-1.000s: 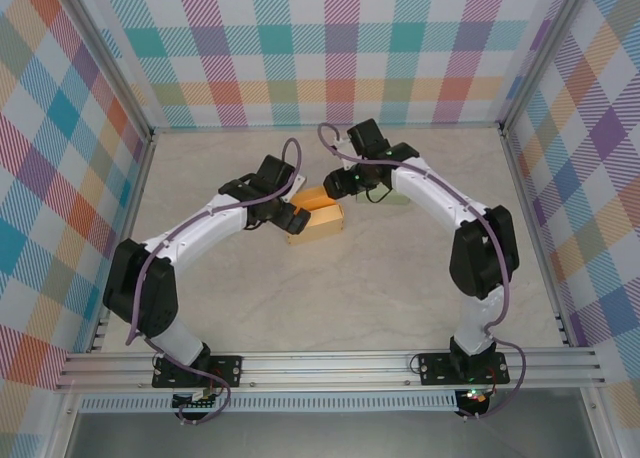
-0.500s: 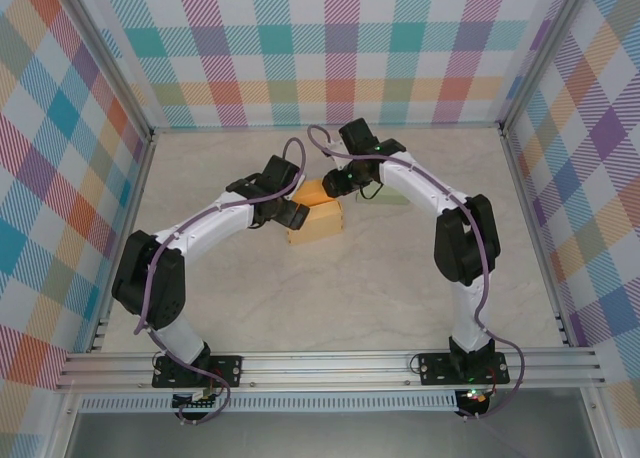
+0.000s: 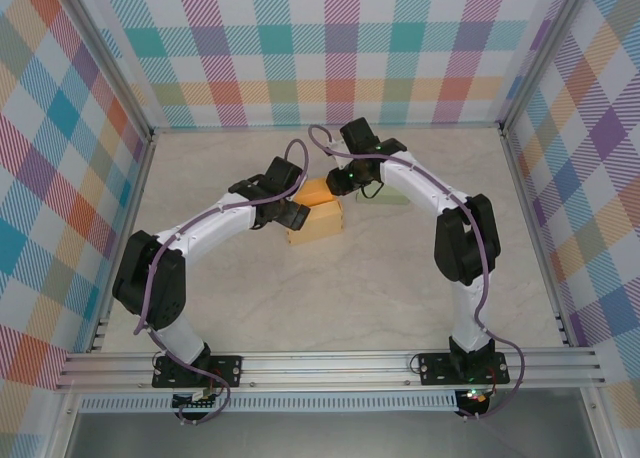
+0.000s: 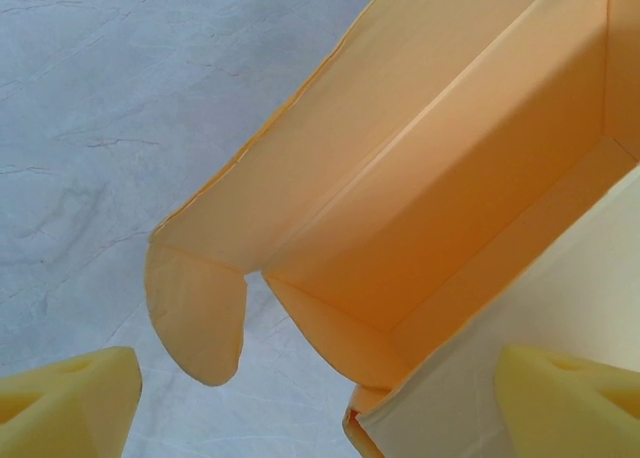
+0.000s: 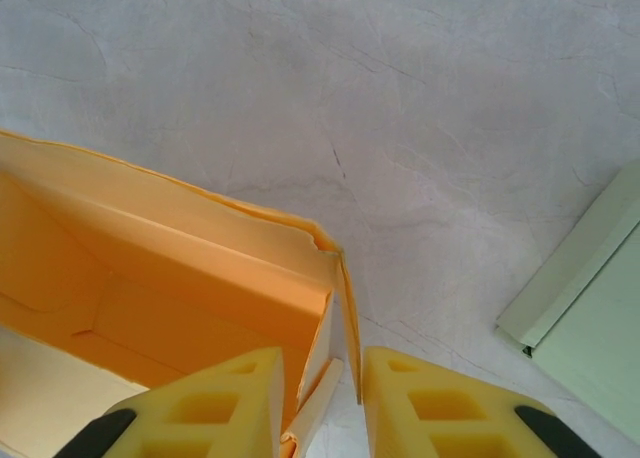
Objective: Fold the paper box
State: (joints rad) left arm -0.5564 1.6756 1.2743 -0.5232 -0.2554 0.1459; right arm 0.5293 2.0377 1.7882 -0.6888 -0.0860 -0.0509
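The paper box (image 3: 318,219) is orange inside and pale yellow outside, and stands open-topped mid-table. In the left wrist view its orange inside (image 4: 450,208) and a rounded side flap (image 4: 196,313) show. My left gripper (image 4: 320,408) is open at the box's left end, a top corner lying between its wide-set yellow fingers (image 4: 70,403). My right gripper (image 5: 320,408) hangs over the far end of the box (image 5: 200,278). Its jaws stand narrow on either side of the splayed end-wall layers (image 5: 340,328), with small gaps showing.
A flat pale green closed box lies just right of the box, under the right arm, and shows as a pale green box (image 5: 590,308) in the right wrist view. Plaid walls enclose the marbled table (image 3: 350,298) on three sides.
The right gripper's jaws have narrowed around the box's far end wall. The right arm's elbow swung inward and the left gripper shifted slightly closer to the box.
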